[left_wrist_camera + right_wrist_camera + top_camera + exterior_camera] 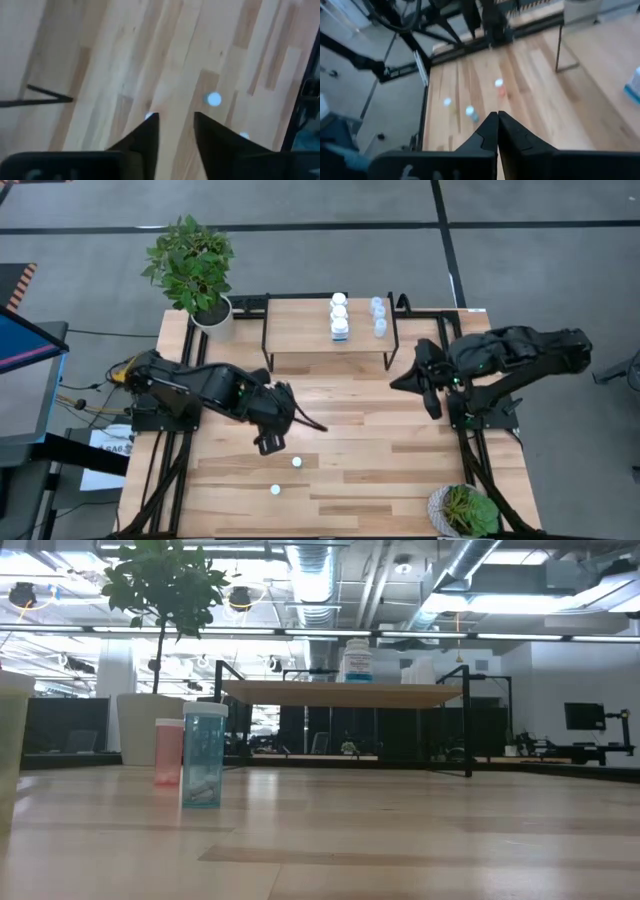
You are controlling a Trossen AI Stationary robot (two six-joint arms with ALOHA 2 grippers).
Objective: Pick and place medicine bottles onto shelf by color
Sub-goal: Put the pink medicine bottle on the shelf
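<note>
Your left gripper (272,442) is hovering over the table's (400,460) front-left area, fingers slightly parted and gripping nothing, three small bottles (297,462) standing just beyond it. Your right gripper (398,383), pinched closed and empty, is waiting beside the shelf (300,330), where white bottles (339,316) and blue bottles (378,316) are sitting in two rows.

3 white bottles (339,316) + 3 pale blue bottles (378,317) upright on shelf (300,325), 3 loose bottles (297,462) on counter (400,470) nr my left claw (268,442)
</note>
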